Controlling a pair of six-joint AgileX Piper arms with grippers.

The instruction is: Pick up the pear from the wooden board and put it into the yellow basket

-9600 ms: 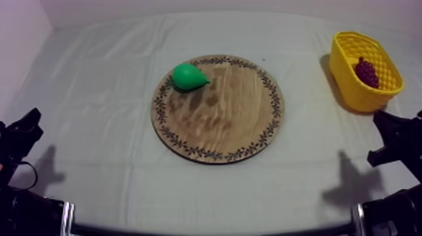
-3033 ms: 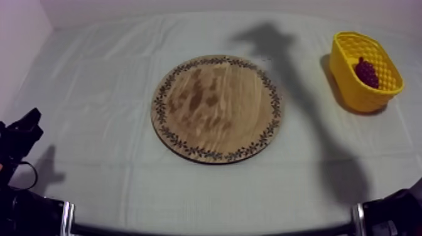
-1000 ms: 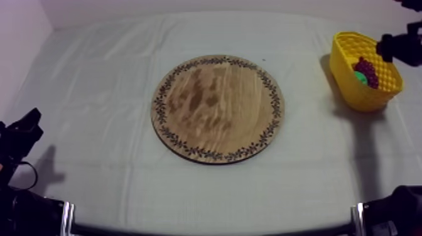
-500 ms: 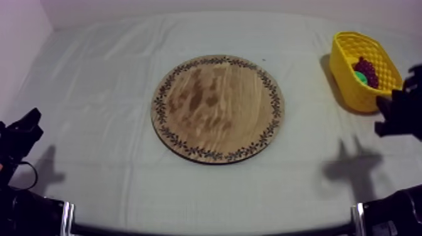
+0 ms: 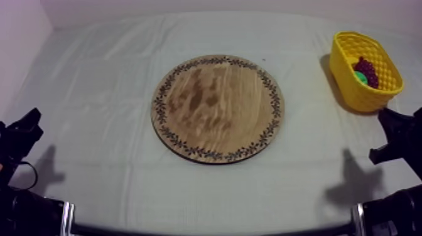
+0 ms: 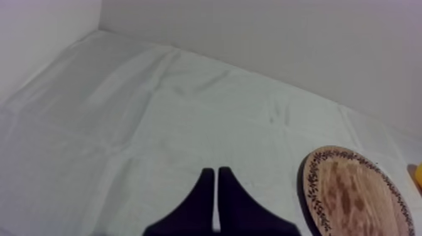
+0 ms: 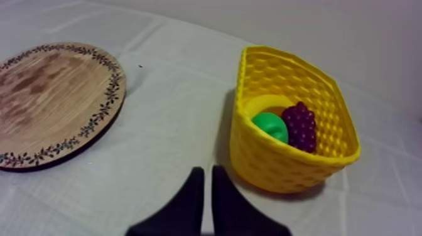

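Right gripper point(image 7: 205, 182): fingers pressed together, nothing btwn them, high over the cloth point(image 7: 169, 125) just in front of the yellow basket point(image 7: 286, 166). Left gripper point(image 6: 215, 181): same, fingers together as a narrow wedge, empty, well apart from the basket, w/ the wooden board point(image 6: 351, 194) btwn it and the basket.

Pear point(image 7: 271, 125) sits inside the basket, down on its floor, touching the grapes point(image 7: 301, 127) beside it. It's bright green, smooth, slightly glossy, showing as a rounded lump. The grapes and the basket's near wall hide part of it, so I can't tell which way it points or how its long axis runs. Board lies flat on the cloth, well apart from the basket.
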